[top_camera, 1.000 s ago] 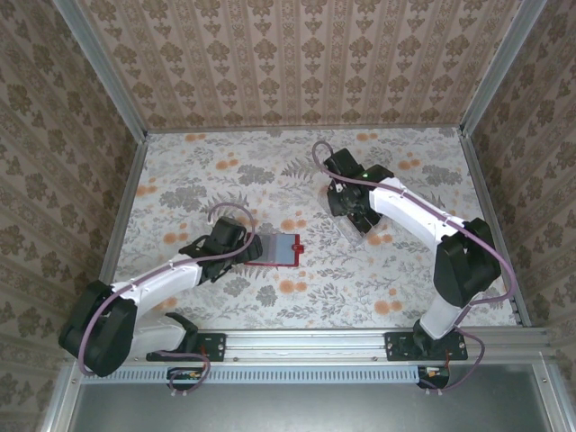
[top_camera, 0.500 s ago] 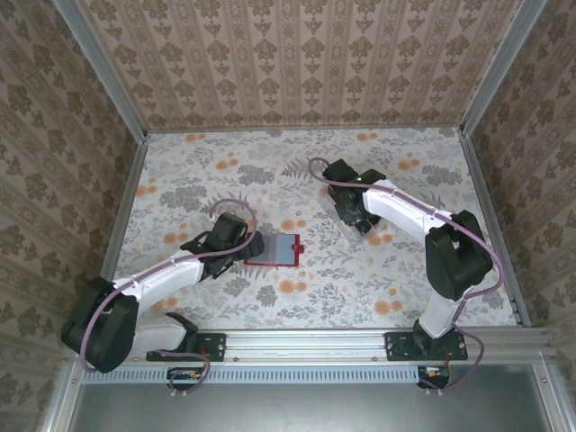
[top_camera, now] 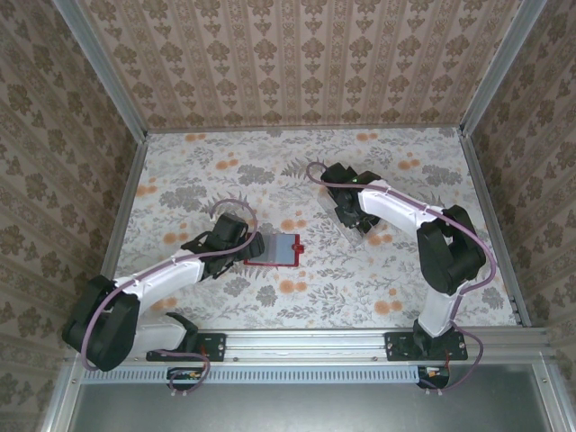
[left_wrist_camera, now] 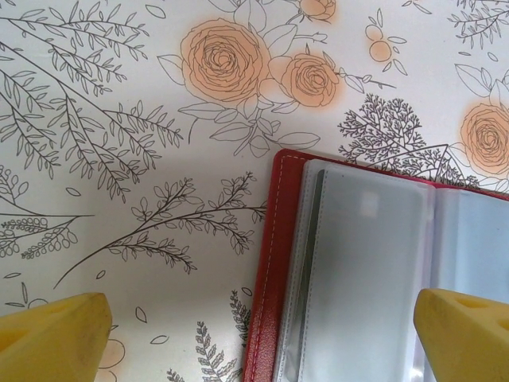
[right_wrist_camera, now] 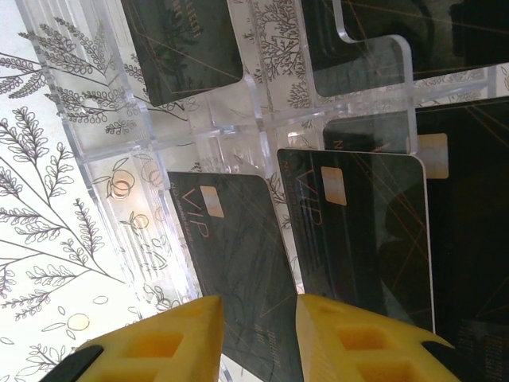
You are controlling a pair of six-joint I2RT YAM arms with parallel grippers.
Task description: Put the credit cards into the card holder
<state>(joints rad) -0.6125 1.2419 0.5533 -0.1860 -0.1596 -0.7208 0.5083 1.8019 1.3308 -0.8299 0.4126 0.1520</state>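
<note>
Straddling one of the credit cards (right_wrist_camera: 238, 263) with the right gripper (right_wrist_camera: 258, 338).
Standing narrowed around its edge in the clear rack (right_wrist_camera: 191, 135), grip impossible to tell; hanging wide open and empty with the left gripper (left_wrist_camera: 261, 334) over the opened card holder (left_wrist_camera: 350, 263).

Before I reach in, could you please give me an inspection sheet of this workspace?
Surface: table covered by a flat flowered cloth.
Job's things: red wallet lying open, clear sleeves up; black cards slotted in a clear rack.
Clutter: nothing seen.
Jaws: left fingertips wide apart over the wallet's left half; right fingertips either side of one card, grip unclear.
Cables: purple cables looped at each wrist, clear of the wallet.
Surroundings: patterned walls and a metal frame.
</note>
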